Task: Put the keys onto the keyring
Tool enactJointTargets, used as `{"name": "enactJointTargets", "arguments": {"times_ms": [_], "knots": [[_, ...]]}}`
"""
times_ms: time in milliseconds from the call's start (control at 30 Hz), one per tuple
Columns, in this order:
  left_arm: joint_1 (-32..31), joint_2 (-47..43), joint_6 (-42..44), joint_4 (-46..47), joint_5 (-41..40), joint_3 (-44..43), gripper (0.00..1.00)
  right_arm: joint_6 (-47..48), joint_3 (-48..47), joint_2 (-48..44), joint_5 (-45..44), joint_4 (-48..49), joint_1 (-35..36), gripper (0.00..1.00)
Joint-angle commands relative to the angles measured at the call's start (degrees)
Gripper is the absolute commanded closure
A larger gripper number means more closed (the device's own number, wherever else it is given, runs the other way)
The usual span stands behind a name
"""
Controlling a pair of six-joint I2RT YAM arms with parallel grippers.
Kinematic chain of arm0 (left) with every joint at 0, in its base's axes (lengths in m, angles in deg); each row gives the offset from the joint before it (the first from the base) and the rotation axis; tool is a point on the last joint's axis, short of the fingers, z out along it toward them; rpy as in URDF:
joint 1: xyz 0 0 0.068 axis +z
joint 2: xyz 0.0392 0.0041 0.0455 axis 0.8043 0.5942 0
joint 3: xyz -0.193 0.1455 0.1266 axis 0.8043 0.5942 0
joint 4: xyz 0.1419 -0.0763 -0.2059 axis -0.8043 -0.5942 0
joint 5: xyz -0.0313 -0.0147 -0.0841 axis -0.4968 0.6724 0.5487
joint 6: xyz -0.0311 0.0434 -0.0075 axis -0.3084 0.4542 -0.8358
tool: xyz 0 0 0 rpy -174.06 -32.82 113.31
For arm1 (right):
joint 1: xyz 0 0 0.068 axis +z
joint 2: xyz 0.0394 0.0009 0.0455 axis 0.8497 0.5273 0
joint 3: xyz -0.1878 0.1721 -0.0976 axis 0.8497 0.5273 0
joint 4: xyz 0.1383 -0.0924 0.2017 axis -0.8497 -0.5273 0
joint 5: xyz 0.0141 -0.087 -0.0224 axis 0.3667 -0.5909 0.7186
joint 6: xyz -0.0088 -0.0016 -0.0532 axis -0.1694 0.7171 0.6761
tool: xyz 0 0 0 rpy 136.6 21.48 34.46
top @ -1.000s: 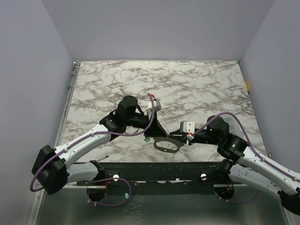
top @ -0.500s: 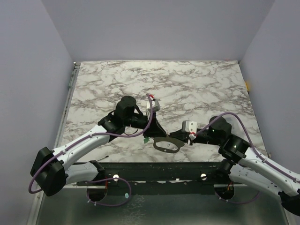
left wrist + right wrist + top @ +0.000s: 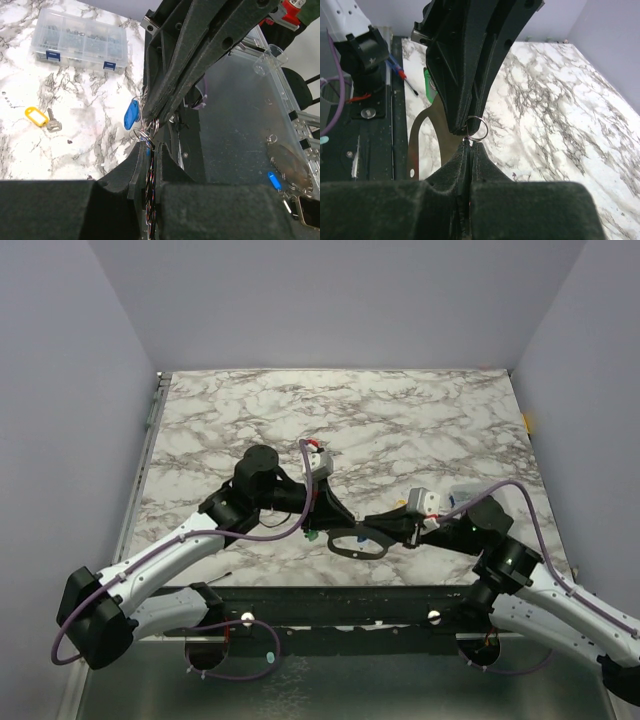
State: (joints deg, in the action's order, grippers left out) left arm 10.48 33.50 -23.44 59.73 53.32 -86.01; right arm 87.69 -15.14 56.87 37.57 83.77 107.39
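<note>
The keyring (image 3: 341, 548), a flat silvery oval loop, hangs between both grippers near the table's front edge. My left gripper (image 3: 334, 527) is shut on it; in the left wrist view the loop runs edge-on between the fingers (image 3: 137, 165). Small wire rings (image 3: 145, 134) and a blue key tag (image 3: 131, 114) hang at the left gripper (image 3: 150, 148). My right gripper (image 3: 470, 144) is shut on a small wire ring (image 3: 478, 128), tip to tip with the left. A green key tag (image 3: 427, 82) hangs behind the keyring (image 3: 413, 150). A yellow-tagged key (image 3: 37, 115) lies on the marble.
A clear compartment box (image 3: 79, 39) sits on the marble beyond the yellow key. A grey panel lies in front of the table, with another blue tag (image 3: 272, 180) on it. A black rail (image 3: 330, 605) runs along the table's front edge. A thin tool (image 3: 402, 75) lies by the rail.
The right gripper has moved up and closed. The left arm has swung slightly left, and the keyring now sits a little higher.
</note>
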Motion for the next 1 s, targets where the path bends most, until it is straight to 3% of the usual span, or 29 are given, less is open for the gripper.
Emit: {"name": "enactJointTargets", "arguments": {"times_ms": [0,233,367,600,700,967], "knots": [[0.03,-2.09,0.27,1.72,3.05,1.13,1.0,-4.55,1.93,-2.56,-5.18,9.89,-0.08,0.99],[0.08,-3.99,-0.54,4.54,3.43,2.52,1.0,-10.81,5.45,-3.23,-7.6,18.27,-0.08,0.99],[-0.04,-4.4,-0.65,5.33,2.98,3.01,0.92,-14.47,9.11,-4.93,-11.32,25.57,-0.08,0.99],[0.01,-5.59,-0.5,6.82,1.84,3.69,0.73,-20.86,13.65,-4.02,-12.0,38.6,-0.08,0.99],[0.01,-6.64,-0.68,8.16,1.2,4.3,0.57,-22.37,15.1,-2.41,-11.32,44.35,-0.08,0.99],[0.04,-8.88,-0.03,9.09,-1.34,5.33,0.33,-22.15,14.96,0.42,-8.29,47.48,-0.08,0.99]]}}
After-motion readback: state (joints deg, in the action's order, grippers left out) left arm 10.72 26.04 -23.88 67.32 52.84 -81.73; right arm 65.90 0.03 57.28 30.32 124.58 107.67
